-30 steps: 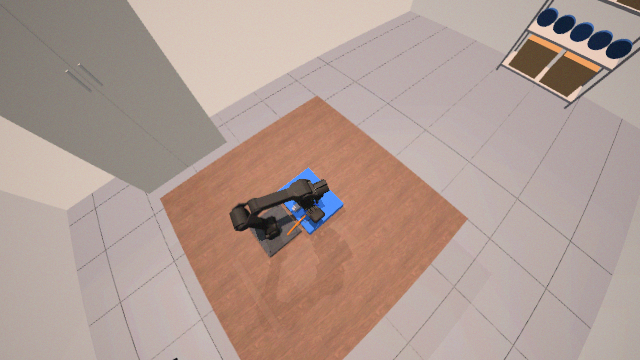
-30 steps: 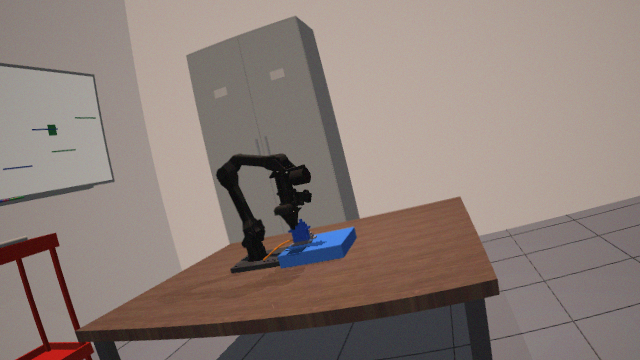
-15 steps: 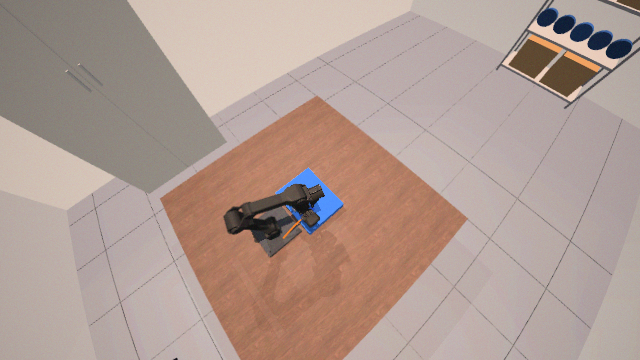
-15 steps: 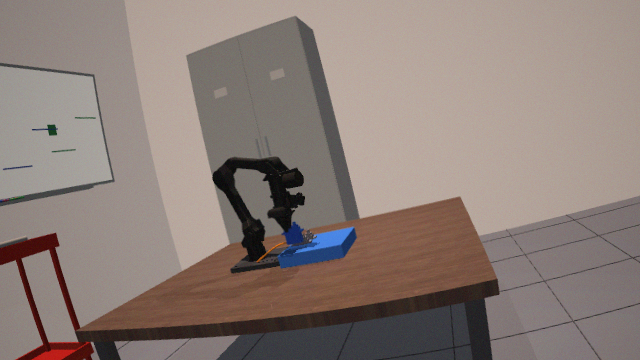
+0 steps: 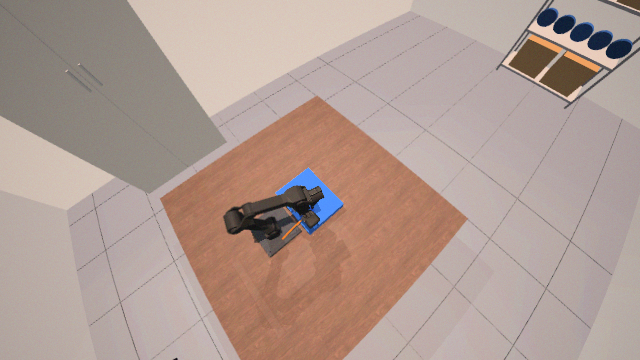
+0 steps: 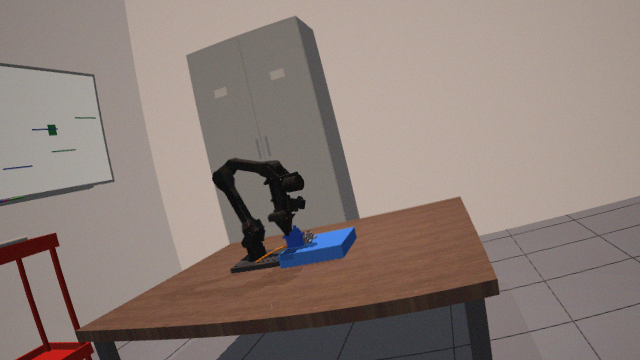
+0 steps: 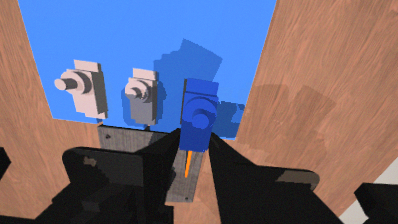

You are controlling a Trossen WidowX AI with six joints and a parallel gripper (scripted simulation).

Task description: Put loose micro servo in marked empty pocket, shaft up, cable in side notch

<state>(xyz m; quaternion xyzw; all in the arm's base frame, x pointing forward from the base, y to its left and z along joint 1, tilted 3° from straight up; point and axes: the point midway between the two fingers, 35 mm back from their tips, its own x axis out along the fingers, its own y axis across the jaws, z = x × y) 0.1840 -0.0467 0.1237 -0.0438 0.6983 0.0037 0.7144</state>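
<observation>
Well, from the top, the black arm [image 5: 265,204] [image 6: 240,200] reaches over the blue deck [image 5: 327,202] [image 6: 320,256] [image 7: 150,25], an orange cable [image 5: 291,230] [image 6: 270,254] [image 7: 188,164] slanting off its edge. The exterior view has the blue micro servo [image 6: 295,237] [image 7: 200,115] at the deck's arm-base side, below the gripper [image 5: 306,212] [image 6: 288,233] [image 7: 195,134]. In the wrist view the jaws grip that servo — shaft facing the camera — over the deck's near edge; whether it touches the deck, I can't tell.

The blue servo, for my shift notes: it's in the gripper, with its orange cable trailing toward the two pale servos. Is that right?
Not quite: the orange cable trails toward the arm's dark base plate, as the top view shows. The blue servo is in the gripper.
</observation>
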